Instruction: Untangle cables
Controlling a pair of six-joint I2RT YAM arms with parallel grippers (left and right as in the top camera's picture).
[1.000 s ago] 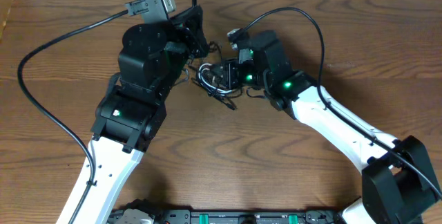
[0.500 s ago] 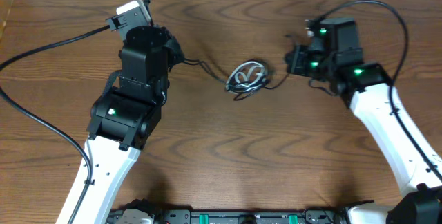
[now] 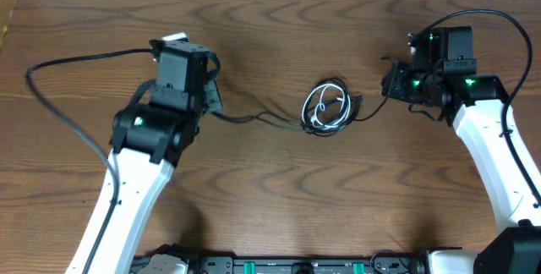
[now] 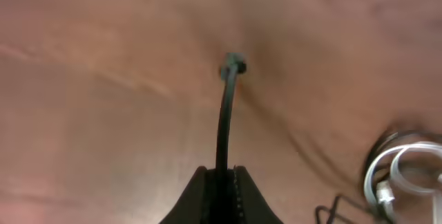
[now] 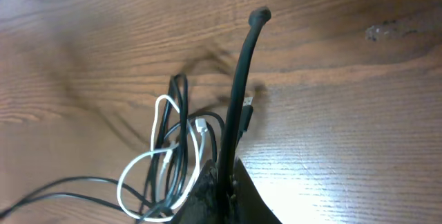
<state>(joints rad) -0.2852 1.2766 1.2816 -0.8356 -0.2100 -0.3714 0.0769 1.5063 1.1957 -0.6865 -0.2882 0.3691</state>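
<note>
While both arms reach over the brown wooden table (image 3: 270, 210), each end effector is clamped on a cord. The left gripper (image 4: 222, 177) has its two fingers pressed together around a thin black rubber-coated cable (image 4: 222, 124). That cable sticks straight out ahead of the fingertips and ends a short way beyond them in a small dark plug (image 4: 233, 66), which is raised off the wood. From overhead, the rest of the same cable trails from the gripper's inner side across the table to a loose bundle (image 3: 328, 107) of coiled black and white loops.

The right gripper (image 5: 222, 180) is likewise closed, pinching a second thin black cable (image 5: 239, 89). This one curves up and away from the fingertips to a rounded black tip (image 5: 260, 14). The bundle lies just ahead of these fingers and off to one side, resting on the table. A thin white cable (image 5: 200, 124) winds through it in two or three loops among the black strands. A small flat black connector (image 5: 248, 106) sits just beside the gripped cable.

Seen from above, the bundle lies between the two grippers, nearer the right one, with a black strand leading from it to each. Thick black cords (image 3: 68, 64) fixed to the arms arc away behind both wrists, well apart from the bundle.
</note>
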